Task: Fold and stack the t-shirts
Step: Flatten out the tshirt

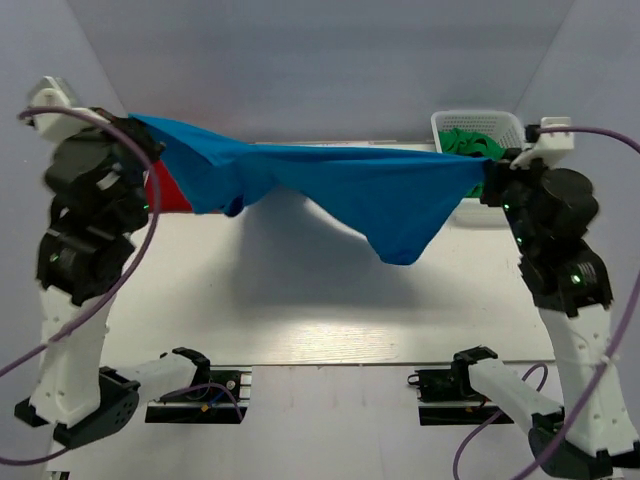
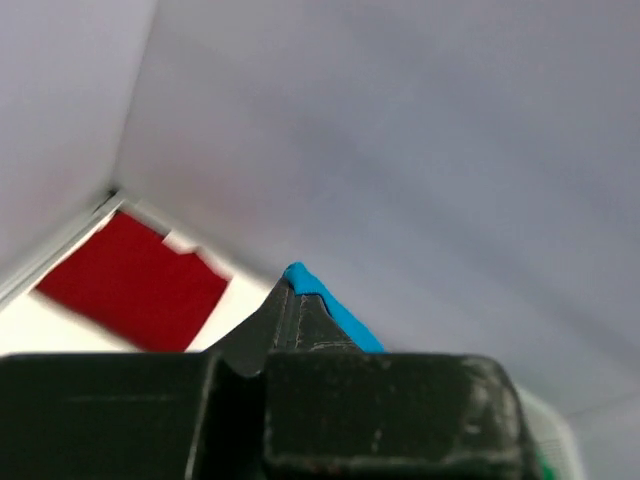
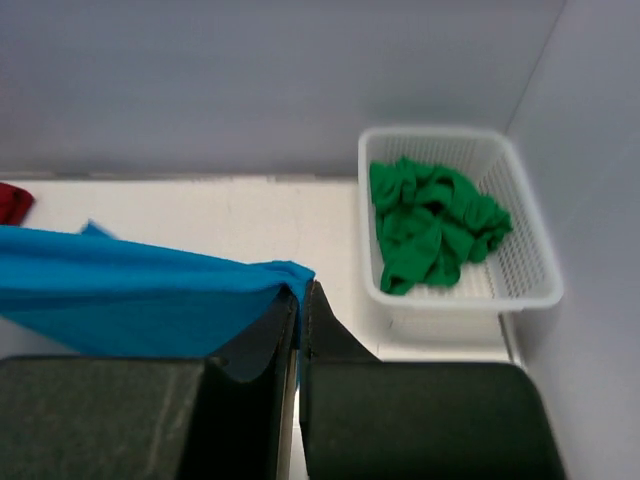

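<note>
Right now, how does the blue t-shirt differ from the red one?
The blue t-shirt hangs in the air, stretched between the left gripper and the right gripper; the red t-shirt lies on the table. The blue t-shirt is unfolded and sags in the middle; the red t-shirt looks like a flat, neat rectangle. Both are plain, single-coloured cloth.

No legible lettering, label, brand mark, numeral or sign can be made out on any surface in the overhead view or either wrist view.
</note>
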Controlling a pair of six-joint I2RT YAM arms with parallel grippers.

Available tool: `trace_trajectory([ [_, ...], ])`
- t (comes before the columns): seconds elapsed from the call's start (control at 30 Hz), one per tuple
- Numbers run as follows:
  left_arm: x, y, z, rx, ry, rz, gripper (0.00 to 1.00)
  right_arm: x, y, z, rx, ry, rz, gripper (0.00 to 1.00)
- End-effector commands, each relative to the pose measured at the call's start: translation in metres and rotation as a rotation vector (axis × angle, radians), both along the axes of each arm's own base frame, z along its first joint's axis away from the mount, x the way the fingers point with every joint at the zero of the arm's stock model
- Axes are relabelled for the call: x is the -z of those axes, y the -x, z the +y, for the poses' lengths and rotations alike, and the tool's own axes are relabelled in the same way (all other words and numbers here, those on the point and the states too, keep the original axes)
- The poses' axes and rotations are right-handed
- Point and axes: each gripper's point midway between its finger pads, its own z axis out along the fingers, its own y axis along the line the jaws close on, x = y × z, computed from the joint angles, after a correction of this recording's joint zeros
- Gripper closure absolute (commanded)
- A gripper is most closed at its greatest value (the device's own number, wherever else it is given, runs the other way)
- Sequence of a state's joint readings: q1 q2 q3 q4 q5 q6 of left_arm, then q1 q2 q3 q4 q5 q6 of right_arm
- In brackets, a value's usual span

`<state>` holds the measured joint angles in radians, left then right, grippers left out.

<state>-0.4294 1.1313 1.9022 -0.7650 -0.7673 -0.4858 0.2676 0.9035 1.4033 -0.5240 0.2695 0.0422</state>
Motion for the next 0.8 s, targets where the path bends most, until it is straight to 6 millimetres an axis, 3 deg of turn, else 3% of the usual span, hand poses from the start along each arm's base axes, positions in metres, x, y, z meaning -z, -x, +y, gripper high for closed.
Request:
trace_trajectory([
  [0.0, -0.064, 0.044, 0.009, 0.075, -0.025, -0.182, 1.00, -0.062, 0.037, -0.006, -0.044, 0.042, -0.178, 1.00],
  [0.1, -0.097, 0.070, 0.004, 0.170, -0.032, -0.286, 1.00, -0.094, 0.075, -0.004, -0.111, 0.033, -0.268, 1.00],
  [0.17, -0.119, 0.099, 0.008, 0.218, -0.039, -0.371, 1.00, -0.115, 0.105, -0.005, -0.148, 0.018, -0.349, 1.00],
  [0.33, -0.143, 0.145, 0.006, 0.326, -0.059, -0.490, 1.00, -0.150, 0.171, -0.005, -0.236, 0.003, -0.501, 1.00],
  [0.37, -0.148, 0.157, 0.004, 0.359, -0.064, -0.523, 1.00, -0.152, 0.180, -0.007, -0.235, 0.003, -0.517, 1.00],
  [0.43, -0.148, 0.158, 0.000, 0.382, -0.072, -0.528, 1.00, -0.156, 0.189, -0.003, -0.271, 0.004, -0.537, 1.00],
  [0.5, -0.151, 0.160, -0.002, 0.393, -0.074, -0.541, 1.00, -0.149, 0.186, -0.003, -0.269, 0.000, -0.513, 1.00],
  [0.57, -0.149, 0.152, -0.005, 0.391, -0.075, -0.533, 1.00, -0.141, 0.176, -0.003, -0.256, -0.006, -0.484, 1.00],
  [0.6, -0.145, 0.139, -0.008, 0.379, -0.074, -0.511, 1.00, -0.138, 0.170, -0.006, -0.227, -0.012, -0.470, 1.00],
  [0.63, -0.130, 0.111, -0.014, 0.353, -0.089, -0.444, 1.00, -0.130, 0.154, -0.010, -0.183, -0.023, -0.447, 1.00],
  [0.7, -0.118, 0.083, -0.023, 0.339, -0.111, -0.401, 1.00, -0.122, 0.133, -0.011, -0.151, -0.027, -0.413, 1.00],
  [0.73, -0.097, 0.056, -0.035, 0.342, -0.146, -0.337, 1.00, -0.120, 0.125, -0.014, -0.119, -0.046, -0.409, 1.00],
  [0.77, -0.062, 0.007, -0.046, 0.294, -0.166, -0.235, 1.00, -0.090, 0.082, -0.008, -0.081, -0.075, -0.313, 1.00],
])
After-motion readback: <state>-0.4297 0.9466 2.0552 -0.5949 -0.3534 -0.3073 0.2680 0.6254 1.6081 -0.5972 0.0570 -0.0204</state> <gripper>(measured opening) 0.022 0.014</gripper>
